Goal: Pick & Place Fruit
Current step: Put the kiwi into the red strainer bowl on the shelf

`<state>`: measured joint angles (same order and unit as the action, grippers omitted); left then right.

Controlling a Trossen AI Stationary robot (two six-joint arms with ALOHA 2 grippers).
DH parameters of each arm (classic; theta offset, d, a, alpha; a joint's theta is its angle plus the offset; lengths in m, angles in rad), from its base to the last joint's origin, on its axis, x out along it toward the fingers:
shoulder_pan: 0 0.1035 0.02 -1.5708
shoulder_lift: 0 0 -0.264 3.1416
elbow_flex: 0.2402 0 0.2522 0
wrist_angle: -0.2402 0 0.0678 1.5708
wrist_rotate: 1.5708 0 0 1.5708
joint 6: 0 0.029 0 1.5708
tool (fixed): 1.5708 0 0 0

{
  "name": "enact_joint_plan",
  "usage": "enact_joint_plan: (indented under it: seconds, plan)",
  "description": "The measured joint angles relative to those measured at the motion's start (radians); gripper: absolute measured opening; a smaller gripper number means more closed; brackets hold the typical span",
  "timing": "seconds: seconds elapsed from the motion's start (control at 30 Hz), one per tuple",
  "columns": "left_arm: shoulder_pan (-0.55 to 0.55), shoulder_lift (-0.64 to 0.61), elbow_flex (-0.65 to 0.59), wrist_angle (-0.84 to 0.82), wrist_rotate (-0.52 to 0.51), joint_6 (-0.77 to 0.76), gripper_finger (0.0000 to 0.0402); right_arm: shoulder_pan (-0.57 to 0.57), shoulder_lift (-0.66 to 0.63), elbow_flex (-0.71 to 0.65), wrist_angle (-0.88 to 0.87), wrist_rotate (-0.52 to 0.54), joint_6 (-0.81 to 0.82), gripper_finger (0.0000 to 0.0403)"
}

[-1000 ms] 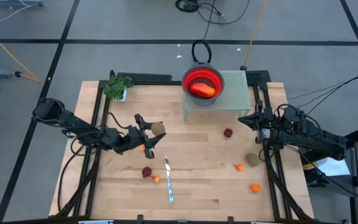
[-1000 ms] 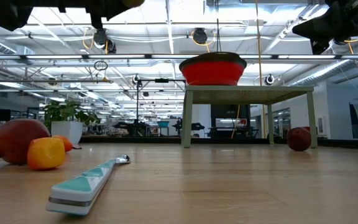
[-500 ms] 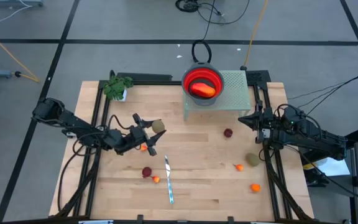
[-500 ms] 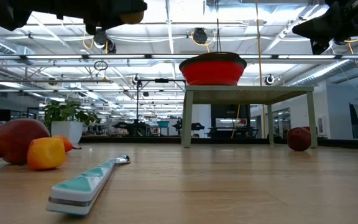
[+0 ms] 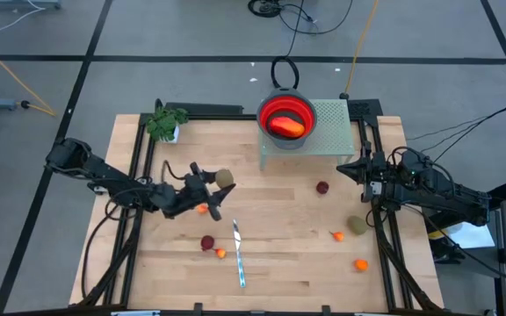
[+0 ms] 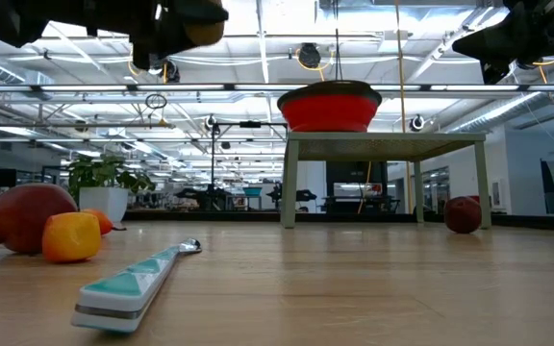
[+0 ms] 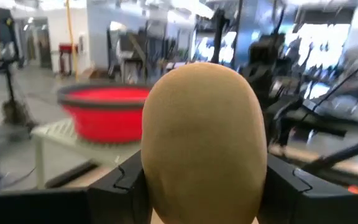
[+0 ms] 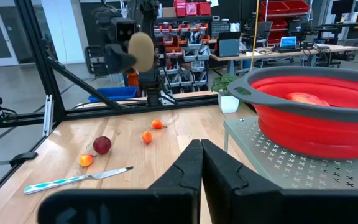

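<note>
An olive-brown kiwi-like fruit point(image 5: 225, 179) hangs above the table's left middle, with my left gripper point(image 5: 219, 183) part open around it; it fills the left wrist view point(image 7: 204, 137). The red bowl point(image 5: 286, 116) stands on a pale green stand point(image 5: 332, 123) at the far edge and holds an orange-red piece point(image 5: 287, 127). Other fruit lies on the table: a dark red ball point(image 5: 322, 187), another kiwi point(image 5: 357, 226), orange bits point(image 5: 336, 234) point(image 5: 360, 263) point(image 5: 202, 208) and a dark red ball point(image 5: 207, 243). My right gripper point(image 5: 344, 168) waits shut by the right edge. My left gripper pinches the kiwi between its two fingers, one finger point(image 7: 126, 180) on each of its sides point(image 7: 151, 155). The fingers come at it about level, pointing toward the bowl. The kiwi is lifted clear of the table and sticks out past the fingertips.
A slim knife point(image 5: 237, 254) lies near the table's front middle, beside an orange bit point(image 5: 220, 253). A green plant point(image 5: 165, 123) stands at the far left corner. Bare wood lies between the held kiwi and the stand.
My left gripper has turned at the wrist and tipped slightly down with the kiwi, which now shows lower in the low view. It stays clear of the table.
</note>
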<state>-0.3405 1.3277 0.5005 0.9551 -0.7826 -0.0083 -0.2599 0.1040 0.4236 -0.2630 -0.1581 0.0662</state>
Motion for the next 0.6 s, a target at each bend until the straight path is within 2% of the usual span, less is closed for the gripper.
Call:
enact_joint_plan:
  seconds: [0.2, 0.4, 0.6]
  plan:
    - [0.0, 0.0, 0.078, -0.3, -0.029, -0.143, 0.018, 0.0, 0.0, 0.0, 0.0, 0.0, 0.0, 0.0]
    - [0.004, 0.0, 0.199, -0.625, -0.027, -0.281, 0.0203, 0.0, 0.0, 0.0, 0.0, 0.0, 0.0, 0.0]
    - [0.031, 0.0, 0.304, -0.801, -0.019, -0.301, 0.0191, 0.0, 0.0, 0.0, 0.0, 0.0, 0.0, 0.0]
